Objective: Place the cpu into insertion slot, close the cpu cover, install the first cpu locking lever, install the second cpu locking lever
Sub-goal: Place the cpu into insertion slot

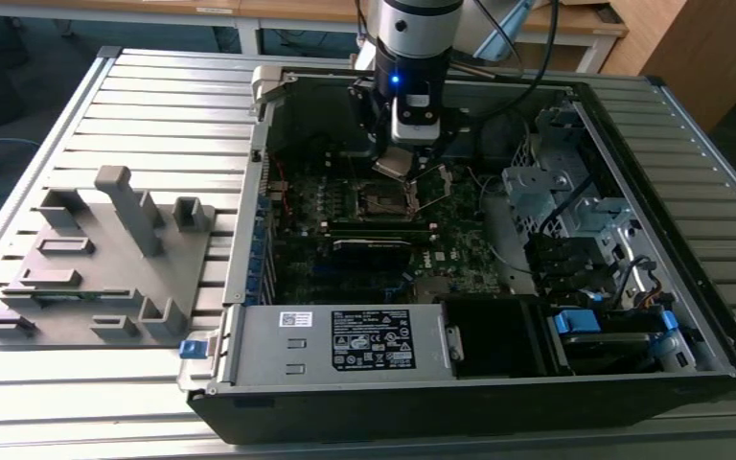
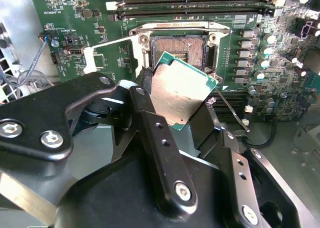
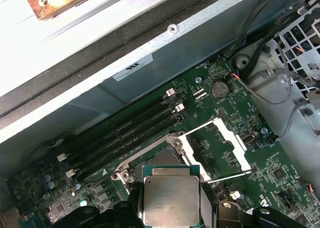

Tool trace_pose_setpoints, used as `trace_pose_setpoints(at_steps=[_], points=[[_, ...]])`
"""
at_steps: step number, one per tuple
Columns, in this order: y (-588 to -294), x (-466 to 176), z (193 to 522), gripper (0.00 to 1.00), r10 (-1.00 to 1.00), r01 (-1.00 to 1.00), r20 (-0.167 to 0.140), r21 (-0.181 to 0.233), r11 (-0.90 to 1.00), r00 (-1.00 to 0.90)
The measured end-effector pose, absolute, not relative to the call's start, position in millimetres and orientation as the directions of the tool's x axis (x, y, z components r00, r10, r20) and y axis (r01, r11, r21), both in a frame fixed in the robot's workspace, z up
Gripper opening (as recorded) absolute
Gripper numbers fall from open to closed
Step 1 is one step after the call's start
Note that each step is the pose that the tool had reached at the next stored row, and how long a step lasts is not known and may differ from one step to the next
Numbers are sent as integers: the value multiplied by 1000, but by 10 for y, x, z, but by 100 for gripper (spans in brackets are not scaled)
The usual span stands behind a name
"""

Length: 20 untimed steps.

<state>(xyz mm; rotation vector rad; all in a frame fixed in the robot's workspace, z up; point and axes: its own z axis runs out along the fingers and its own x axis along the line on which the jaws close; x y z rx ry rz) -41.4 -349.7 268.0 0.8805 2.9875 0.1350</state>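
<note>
My gripper (image 1: 397, 163) is shut on the cpu (image 1: 394, 166), a flat grey square chip, and holds it by two opposite edges just above the insertion slot (image 1: 385, 199). In the second wrist view the cpu (image 2: 181, 92) hangs tilted between the black fingers (image 2: 145, 85), partly covering the open insertion slot (image 2: 182, 47) with its dark pin field. In the first wrist view the cpu (image 3: 170, 200) sits just in front of the insertion slot (image 3: 161, 160). The silver cpu cover (image 3: 234, 143) is swung open beside the slot, and it appears in the second wrist view as the cpu cover (image 2: 90, 57). A thin locking lever (image 2: 231, 110) stands released.
The green motherboard (image 1: 342, 259) lies inside an open computer case (image 1: 675, 287). Long black memory slots (image 3: 125, 130) run next to the socket. A grey power supply box (image 1: 342, 340) fills the near side, drive cages (image 1: 573, 211) the exterior view's right. A grey fixture (image 1: 100, 249) rests on the slatted table.
</note>
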Motion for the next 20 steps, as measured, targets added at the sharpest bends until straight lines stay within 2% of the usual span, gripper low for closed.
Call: trace_pose_setpoints(at_steps=[20], points=[[-3497, -414, 2678, 54, 595, 592, 1, 90, 801, -804]])
